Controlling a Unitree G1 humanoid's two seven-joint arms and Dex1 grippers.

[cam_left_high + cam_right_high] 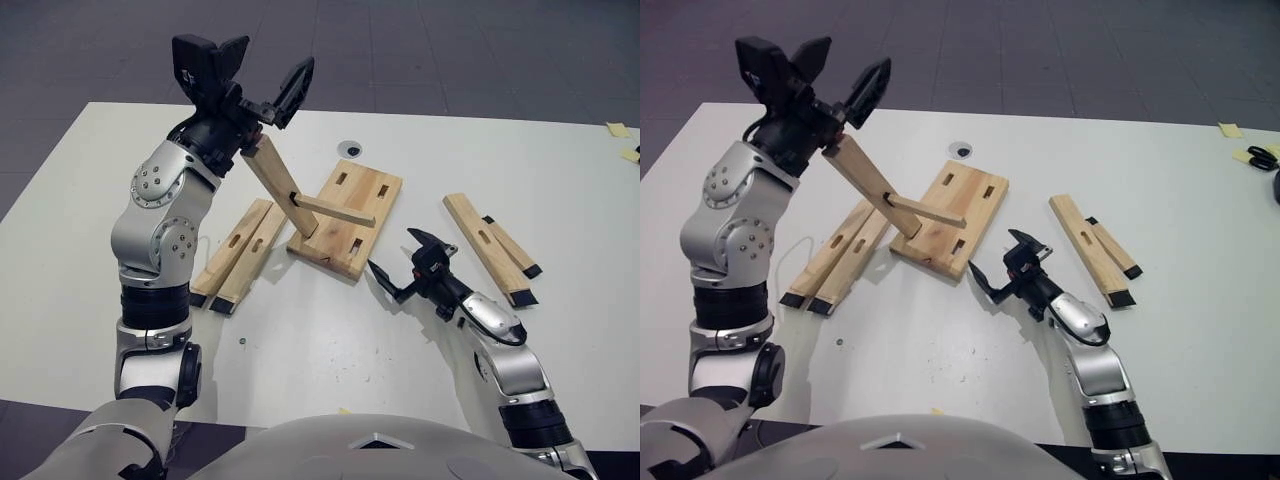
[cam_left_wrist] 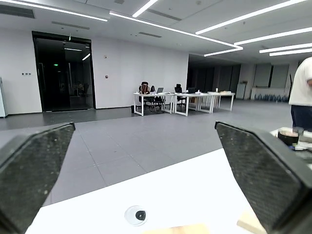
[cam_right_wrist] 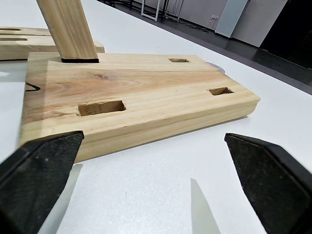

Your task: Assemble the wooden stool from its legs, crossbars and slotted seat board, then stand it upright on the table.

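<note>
White table [image 1: 300,340]; round grommet [image 1: 350,148]; yellow notes [image 1: 617,129].

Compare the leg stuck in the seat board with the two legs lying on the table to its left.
The planted leg stands tilted in a slot of the seat board; the two loose legs lie flat, side by side. The planted leg carries a crossbar in its slot; the loose legs' slots are empty. All are pale wood.
</note>
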